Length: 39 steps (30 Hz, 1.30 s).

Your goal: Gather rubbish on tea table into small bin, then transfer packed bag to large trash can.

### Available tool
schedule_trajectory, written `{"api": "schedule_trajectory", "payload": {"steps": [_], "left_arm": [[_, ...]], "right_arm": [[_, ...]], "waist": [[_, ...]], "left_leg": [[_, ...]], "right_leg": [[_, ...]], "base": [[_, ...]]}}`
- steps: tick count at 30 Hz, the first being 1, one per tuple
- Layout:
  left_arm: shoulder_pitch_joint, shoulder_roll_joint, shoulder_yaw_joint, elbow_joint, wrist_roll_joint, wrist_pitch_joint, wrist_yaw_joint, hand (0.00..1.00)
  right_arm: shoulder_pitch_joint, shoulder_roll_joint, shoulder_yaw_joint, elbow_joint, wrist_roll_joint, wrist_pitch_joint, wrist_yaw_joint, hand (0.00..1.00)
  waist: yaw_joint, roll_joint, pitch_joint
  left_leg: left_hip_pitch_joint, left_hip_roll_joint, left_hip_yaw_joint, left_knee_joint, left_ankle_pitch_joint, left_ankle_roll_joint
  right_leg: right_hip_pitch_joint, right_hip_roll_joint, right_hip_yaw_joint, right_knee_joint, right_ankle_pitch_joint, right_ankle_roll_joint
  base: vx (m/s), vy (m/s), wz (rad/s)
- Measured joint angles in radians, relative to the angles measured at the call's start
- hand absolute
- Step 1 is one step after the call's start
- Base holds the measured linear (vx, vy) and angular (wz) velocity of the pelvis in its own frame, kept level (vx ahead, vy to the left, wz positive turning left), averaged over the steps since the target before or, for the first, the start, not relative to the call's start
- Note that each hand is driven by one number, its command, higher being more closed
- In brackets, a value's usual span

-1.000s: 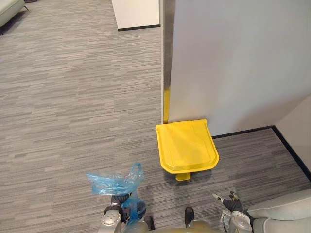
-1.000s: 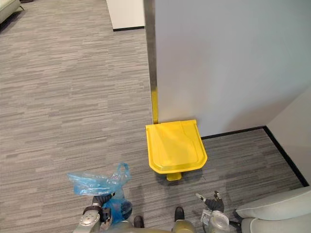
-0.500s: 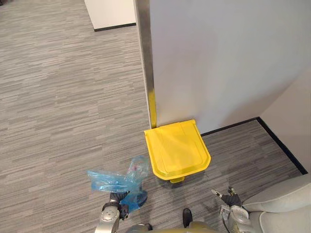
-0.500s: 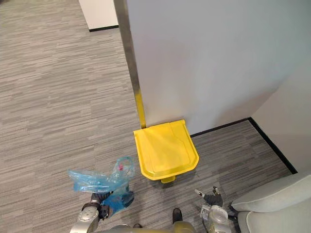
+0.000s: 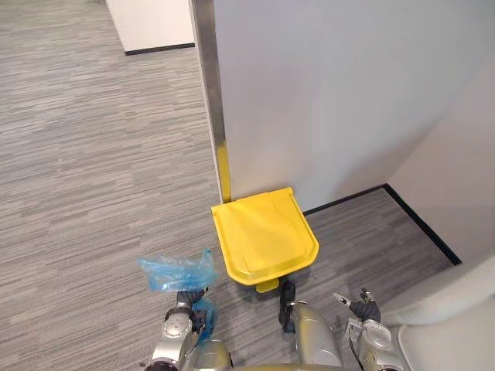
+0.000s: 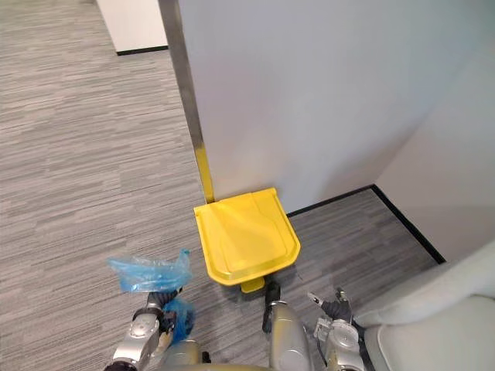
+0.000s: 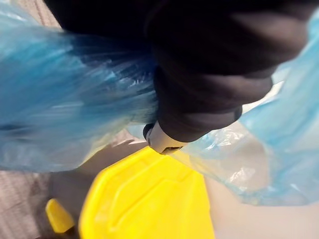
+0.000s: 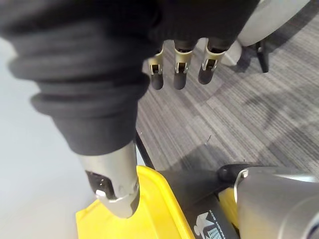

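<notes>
Status: the packed blue bag is in the left robot hand. Its film is bunched into the closed grip, and the bag hangs clear of the carpet floor, just to the left of the yellow trash can. In the left wrist view the film wraps round the robot hand on both sides, with the can's lid directly beyond it. The right robot hand hangs low on the right, fingers relaxed and extended, holding nothing. Judged from this layout, the gathering stage is complete and the carry to the large can is nearly finished. What remains is to open the can and put the bag inside. The lid is still down flat, so it is the main obstruction, and the bag cannot go in until the lid is raised. A yellow pedal projects from the front foot of the can and is probably the means of opening it; alternatively, the free right robot hand could lift the lid edge. Surroundings: the can stands with its back against a pale wall, beside a metal corner strip, which may limit how far the lid can swing back. A light grey upholstered seat stands close on the right and narrows the working room for the right arm.
</notes>
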<state>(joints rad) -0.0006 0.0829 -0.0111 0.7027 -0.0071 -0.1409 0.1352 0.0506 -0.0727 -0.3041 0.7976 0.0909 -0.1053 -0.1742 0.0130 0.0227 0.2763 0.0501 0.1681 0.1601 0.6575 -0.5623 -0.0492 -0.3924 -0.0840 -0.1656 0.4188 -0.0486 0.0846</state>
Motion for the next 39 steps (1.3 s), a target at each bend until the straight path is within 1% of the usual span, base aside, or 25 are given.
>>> {"api": "schedule_trajectory", "payload": {"steps": [1, 3, 4, 7, 9, 10, 11, 14, 19, 23, 25, 26, 27, 28, 29, 30, 31, 32, 33, 34, 35, 36, 37, 38, 39], "left_arm": [[-0.005, 0.002, 0.003, -0.001, 0.000, -0.001, 0.000, 1.00], [-0.004, 0.002, 0.003, -0.001, 0.001, -0.001, 0.000, 1.00], [-0.002, 0.000, 0.003, -0.001, 0.001, -0.001, -0.002, 1.00], [-0.003, -0.004, 0.003, -0.001, 0.002, -0.001, -0.004, 1.00], [-0.009, -0.011, 0.008, -0.001, 0.002, -0.002, -0.005, 1.00], [-0.014, -0.019, 0.018, -0.001, 0.002, -0.002, -0.006, 1.00], [-0.017, -0.027, 0.019, -0.001, 0.002, -0.001, -0.006, 1.00], [-0.018, -0.028, 0.022, -0.002, 0.002, -0.001, -0.006, 1.00], [-0.008, -0.027, 0.014, -0.006, 0.002, -0.001, -0.005, 1.00], [0.014, -0.028, 0.013, -0.015, 0.002, -0.001, -0.003, 1.00], [0.029, -0.024, 0.013, -0.024, 0.001, -0.001, -0.003, 1.00], [0.031, -0.023, 0.012, -0.024, 0.001, -0.001, -0.003, 1.00], [0.031, -0.022, 0.012, -0.025, 0.001, -0.001, -0.002, 1.00], [0.032, -0.017, 0.015, -0.024, 0.001, 0.000, -0.002, 1.00], [0.038, -0.023, 0.019, -0.026, 0.000, -0.001, -0.002, 1.00], [0.037, -0.025, 0.018, -0.027, 0.000, -0.002, -0.002, 1.00], [0.036, -0.024, 0.017, -0.027, 0.000, -0.002, -0.002, 1.00], [0.047, -0.021, 0.024, -0.030, -0.001, -0.002, -0.001, 1.00], [0.061, -0.019, 0.036, -0.030, -0.001, 0.002, -0.002, 1.00], [0.065, -0.019, 0.053, -0.029, -0.002, 0.007, -0.002, 1.00], [0.088, -0.040, 0.085, -0.026, -0.003, 0.011, -0.002, 1.00], [0.092, -0.059, 0.093, -0.042, -0.006, 0.003, -0.003, 1.00], [0.091, -0.059, 0.091, -0.044, -0.010, 0.001, -0.001, 1.00], [0.088, -0.054, 0.091, -0.045, -0.013, 0.002, -0.001, 1.00], [0.088, -0.051, 0.091, -0.039, -0.022, 0.004, 0.000, 1.00]], "right_arm": [[0.000, 0.003, -0.018, -0.005, 0.014, 0.001, 0.000, 0.00], [0.024, 0.013, -0.047, -0.040, 0.027, 0.002, 0.001, 0.00], [0.044, 0.014, -0.066, -0.064, 0.035, 0.001, 0.002, 0.00], [0.059, 0.018, -0.120, -0.078, 0.066, -0.001, 0.003, 0.00], [0.055, 0.026, -0.125, -0.076, 0.074, -0.001, 0.002, 0.00], [0.053, 0.027, -0.120, -0.076, 0.076, 0.000, 0.002, 0.00], [0.051, 0.036, -0.117, -0.075, 0.077, 0.000, 0.003, 0.00], [0.053, 0.054, -0.086, -0.065, 0.077, 0.000, 0.004, 0.00], [0.051, 0.066, -0.034, -0.040, 0.064, -0.001, 0.005, 0.00], [0.045, 0.067, -0.029, -0.035, 0.054, 0.000, 0.005, 0.00], [0.045, 0.064, -0.011, -0.035, 0.032, 0.001, 0.005, 0.00], [0.050, 0.063, -0.001, -0.035, 0.021, 0.001, 0.005, 0.00], [0.058, 0.065, 0.009, -0.035, 0.013, 0.001, 0.006, 0.00], [0.057, 0.073, 0.010, -0.035, 0.004, 0.004, 0.008, 0.00], [0.049, 0.079, 0.011, -0.039, -0.005, 0.004, 0.010, 0.00], [0.051, 0.076, 0.009, -0.041, -0.007, 0.003, 0.012, 0.00], [0.069, 0.075, 0.009, -0.036, -0.013, 0.005, 0.014, 0.00], [0.079, 0.078, 0.011, -0.035, -0.014, 0.006, 0.019, 0.00], [0.074, 0.076, 0.016, -0.035, -0.016, 0.005, 0.023, 0.00], [0.073, 0.072, 0.017, -0.035, -0.018, 0.003, 0.024, 0.00], [0.051, 0.061, 0.034, -0.036, -0.023, -0.003, 0.024, 0.00], [0.026, 0.059, 0.037, -0.030, -0.023, -0.007, 0.024, 0.00], [0.022, 0.058, 0.038, -0.018, -0.023, -0.005, 0.024, 0.00], [0.017, 0.057, 0.040, -0.011, -0.023, -0.004, 0.023, 0.00], [-0.015, 0.040, 0.057, 0.017, -0.023, -0.004, 0.023, 0.00]], "waist": [[0.001, 0.006, 0.001], [0.002, 0.004, 0.002], [0.002, 0.001, 0.002], [-0.001, -0.006, 0.001], [-0.001, -0.005, -0.002], [0.000, -0.007, -0.003], [-0.001, -0.008, -0.010], [-0.001, -0.017, -0.043], [0.001, -0.036, -0.081], [0.002, -0.048, -0.089], [0.006, -0.066, -0.100], [0.004, -0.069, -0.102], [0.005, -0.070, -0.103], [0.008, -0.080, -0.106], [0.026, -0.083, -0.116], [0.022, -0.075, -0.110], [0.009, -0.092, -0.115], [0.006, -0.113, -0.128], [0.007, -0.132, -0.140], [0.007, -0.142, -0.150], [0.042, -0.085, -0.180], [0.059, -0.085, -0.185], [0.057, -0.094, -0.184], [0.059, -0.101, -0.182], [0.069, -0.081, -0.176]], "left_leg": [[0.013, 0.004, -0.008, -0.030, 0.000, 0.000], [0.047, 0.003, -0.016, -0.076, 0.002, -0.002], [0.078, 0.004, -0.021, -0.102, 0.002, -0.002], [0.123, 0.007, -0.039, -0.144, 0.002, -0.003], [0.123, 0.008, -0.048, -0.168, 0.008, -0.013], [0.122, 0.008, -0.048, -0.177, 0.025, -0.044], [0.126, 0.008, -0.048, -0.179, 0.040, -0.062], [0.133, 0.007, -0.048, -0.197, 0.076, -0.081], [0.141, 0.006, -0.050, -0.202, 0.123, -0.090], [0.141, -0.016, -0.047, -0.201, 0.129, -0.084], [0.141, -0.046, -0.043, -0.203, 0.143, -0.075], [0.141, -0.050, -0.041, -0.201, 0.144, -0.073], [0.141, -0.052, -0.041, -0.198, 0.145, -0.071], [0.138, -0.066, -0.042, -0.201, 0.164, -0.038], [0.130, -0.065, -0.030, -0.232, 0.206, -0.007], [0.131, -0.066, -0.020, -0.242, 0.210, 0.000], [0.133, -0.070, -0.025, -0.262, 0.209, 0.000], [0.131, -0.082, -0.026, -0.272, 0.209, 0.001], [0.117, -0.100, -0.027, -0.265, 0.208, 0.001], [0.108, -0.110, -0.030, -0.253, 0.209, 0.002], [0.043, -0.078, -0.021, -0.268, 0.242, 0.032], [0.024, -0.067, -0.006, -0.283, 0.261, 0.017], [0.007, -0.084, -0.008, -0.272, 0.263, 0.015], [-0.010, -0.092, -0.007, -0.263, 0.263, 0.014], [-0.065, -0.087, -0.007, -0.229, 0.266, 0.010]], "right_leg": [[-0.009, 0.006, 0.002, 0.025, 0.000, 0.000], [-0.011, 0.018, 0.018, 0.062, 0.000, -0.001], [-0.013, 0.023, 0.028, 0.105, -0.005, -0.009], [-0.024, 0.031, 0.030, 0.182, -0.036, -0.058], [-0.041, 0.037, 0.025, 0.193, -0.044, -0.071], [-0.050, 0.038, 0.027, 0.201, -0.047, -0.077], [-0.050, 0.037, 0.029, 0.207, -0.046, -0.092], [-0.025, 0.035, 0.020, 0.173, -0.036, -0.100], [0.049, 0.025, 0.003, 0.077, 0.006, -0.083], [0.075, 0.009, 0.005, 0.032, 0.042, -0.069], [0.079, -0.016, 0.009, 0.024, 0.057, -0.058], [0.081, -0.024, 0.006, 0.025, 0.065, -0.061], [0.081, -0.028, -0.001, 0.027, 0.087, -0.075], [0.082, -0.041, 0.002, 0.002, 0.143, -0.091], [0.086, -0.038, 0.009, -0.037, 0.169, -0.079], [0.066, -0.050, 0.007, 0.071, 0.113, -0.080], [0.056, -0.073, 0.012, 0.315, -0.026, -0.069], [0.058, -0.081, 0.029, 0.443, -0.089, -0.072], [0.056, -0.094, 0.039, 0.466, -0.112, -0.075], [0.056, -0.085, 0.034, 0.441, -0.107, -0.069], [0.103, -0.019, 0.056, 0.259, -0.109, -0.050], [0.113, -0.027, 0.068, 0.339, -0.169, -0.015], [0.170, -0.030, 0.076, 0.321, -0.224, 0.006], [0.203, -0.024, 0.098, 0.238, -0.261, 0.002], [0.226, -0.007, 0.110, 0.104, -0.273, -0.029]], "base": [[0.29, -0.143, 0.20], [0.22, -0.129, 0.14], [0.29, -0.171, 0.12], [0.20, -0.116, 0.10], [0.18, -0.075, -0.04], [0.20, -0.027, -0.08], [0.18, 0.001, -0.08], [0.16, 0.033, 0.04], [0.08, 0.052, 0.15], [-0.01, 0.074, 0.07], [-0.07, 0.047, 0.06], [-0.07, 0.028, 0.11], [-0.14, 0.076, 0.05], [-0.18, 0.039, -0.09], [-0.18, 0.027, -0.07], [-0.13, -0.054, 0.43], [-0.08, -0.043, 0.81], [-0.07, -0.072, 0.90], [-0.04, -0.058, 0.42], [-0.10, -0.037, -0.20], [-0.13, -0.043, -0.58], [-0.14, -0.083, -0.43], [-0.06, -0.112, -0.10], [-0.07, -0.112, -0.03], [-0.12, -0.051, -0.21]]}}
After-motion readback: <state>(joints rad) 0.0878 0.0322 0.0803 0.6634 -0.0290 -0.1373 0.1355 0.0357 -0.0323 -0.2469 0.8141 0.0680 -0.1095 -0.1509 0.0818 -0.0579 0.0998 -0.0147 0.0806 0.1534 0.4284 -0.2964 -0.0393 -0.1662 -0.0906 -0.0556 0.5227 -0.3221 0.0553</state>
